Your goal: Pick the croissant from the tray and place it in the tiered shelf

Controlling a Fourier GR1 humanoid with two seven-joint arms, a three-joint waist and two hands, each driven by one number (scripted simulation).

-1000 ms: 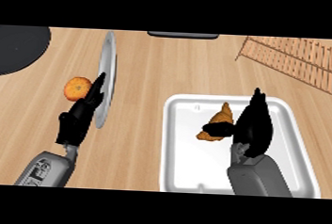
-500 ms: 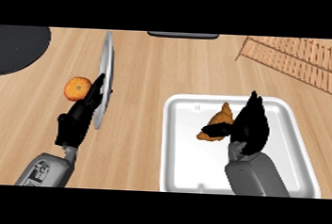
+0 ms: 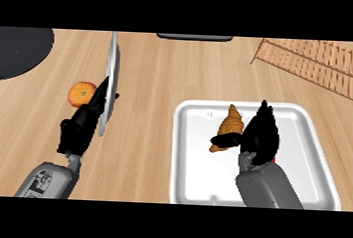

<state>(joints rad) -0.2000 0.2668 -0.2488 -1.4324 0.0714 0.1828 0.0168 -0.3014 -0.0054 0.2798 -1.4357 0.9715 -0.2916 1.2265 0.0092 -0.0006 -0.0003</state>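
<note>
Centrally, golden-brown croissant [image 3: 229, 127] (tapered ends), in white tray [image 3: 298, 114]

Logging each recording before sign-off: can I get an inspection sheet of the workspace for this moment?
Surface: light wooden counter.
Job's things: croissant lies in the white tray; tiered shelf of wooden slats at upper right, nothing seen on it.
Clutter: orange on the counter; thin grey plate-like piece seen edge-on beside it; dark round object at upper left; dark object at the top edge.
Hands: right hand over the tray, thumb against the croissant, fingers straight; left hand by the orange, fingers gripping the thin grey plate-like piece.
Cables: nothing seen.
Surroundings: nothing seen beyond the counter.
</note>
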